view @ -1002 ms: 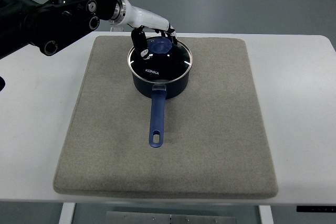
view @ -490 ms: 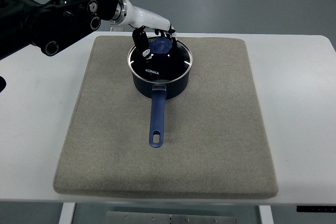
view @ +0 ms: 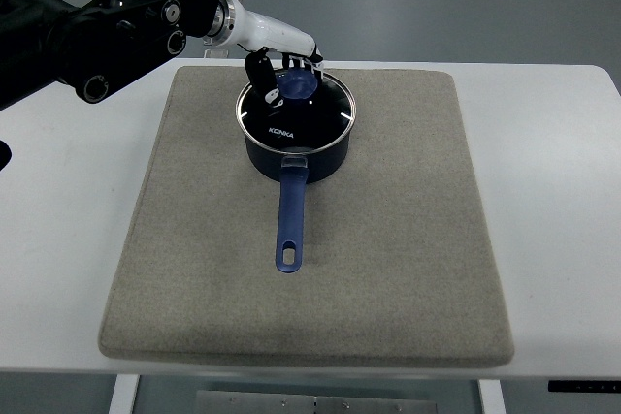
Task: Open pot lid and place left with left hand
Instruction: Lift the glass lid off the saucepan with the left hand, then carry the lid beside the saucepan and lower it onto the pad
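Observation:
A dark blue saucepan [view: 296, 157] stands at the far middle of the grey mat [view: 388, 239], its long blue handle [view: 290, 220] pointing toward me. A glass lid [view: 310, 115] with a metal rim and a blue knob [view: 296, 86] sits on the pot. My left hand [view: 286, 70] reaches in from the upper left. Its dark fingers [view: 260, 75] are curled around the knob, thumb on the left, other fingers behind it. The lid still rests on the pot. The right arm is out of view.
The mat lies on a white table [view: 58, 269]. My black left arm [view: 107, 26] spans the upper left corner. The mat stretches left and right of the pot.
The hand has closed in a little on the knob and shifted slightly. The lid has barely moved.

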Available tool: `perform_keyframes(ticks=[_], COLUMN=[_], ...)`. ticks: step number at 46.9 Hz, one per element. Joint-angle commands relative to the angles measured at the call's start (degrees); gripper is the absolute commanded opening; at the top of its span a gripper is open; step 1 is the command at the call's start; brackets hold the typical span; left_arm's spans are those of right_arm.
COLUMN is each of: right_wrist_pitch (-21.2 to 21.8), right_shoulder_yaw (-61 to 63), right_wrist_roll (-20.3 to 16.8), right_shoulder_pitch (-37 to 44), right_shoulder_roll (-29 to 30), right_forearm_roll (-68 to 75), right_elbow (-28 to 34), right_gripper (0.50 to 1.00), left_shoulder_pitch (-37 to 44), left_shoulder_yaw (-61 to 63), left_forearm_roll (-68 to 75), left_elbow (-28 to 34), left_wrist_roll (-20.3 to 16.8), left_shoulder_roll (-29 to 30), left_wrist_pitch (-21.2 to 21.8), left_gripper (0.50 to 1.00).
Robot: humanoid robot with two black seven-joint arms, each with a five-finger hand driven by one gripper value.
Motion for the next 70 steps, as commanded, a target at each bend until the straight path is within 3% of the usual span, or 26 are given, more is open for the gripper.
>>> perform_keyframes(ticks=[1, 9, 17, 23, 26, 52, 70], right_wrist_pitch=[-0.02, 0.07, -0.02, -0.02, -0.02, -0.02, 0.07], right_shoulder_yaw=[0.0, 0.0, 0.0, 0.0, 0.0, 0.0, 0.0], right_wrist_roll=[0.03, 0.03, 0.03, 0.03, -0.06, 0.03, 0.03], right_shoulder_pitch=[0.01, 0.01, 0.01, 0.01, 0.01, 0.01, 0.01], right_shoulder_roll=[0.0, 0.0, 0.0, 0.0, 0.0, 0.0, 0.0], right_forearm_roll=[0.0, 0.0, 0.0, 0.0, 0.0, 0.0, 0.0], right_elbow=[0.0, 0.0, 0.0, 0.0, 0.0, 0.0, 0.0], right_gripper=[0.917, 0.917, 0.917, 0.917, 0.917, 0.917, 0.917], left_shoulder_pitch=[-0.02, -0.02, -0.11, -0.28, -0.54, -3.01, -2.13], left_shoulder_yaw=[0.0, 0.0, -0.35, -0.62, -0.62, -0.7, -0.62], left_forearm_roll=[0.0, 0.0, 0.0, 0.0, -0.08, -1.05, -0.96], left_elbow=[0.0, 0.0, 0.0, 0.0, 0.0, -1.14, -2.55], left_wrist_roll=[0.0, 0.0, 0.0, 0.08, 0.08, 0.08, 0.0], left_shoulder_roll=[0.0, 0.0, 0.0, 0.0, 0.09, 3.69, 13.36], left_wrist_pitch=[0.0, 0.0, 0.0, 0.0, 0.0, -0.53, -0.79], left_gripper=[0.69, 0.594, 0.583, 0.544, 0.5, 0.5, 0.5])
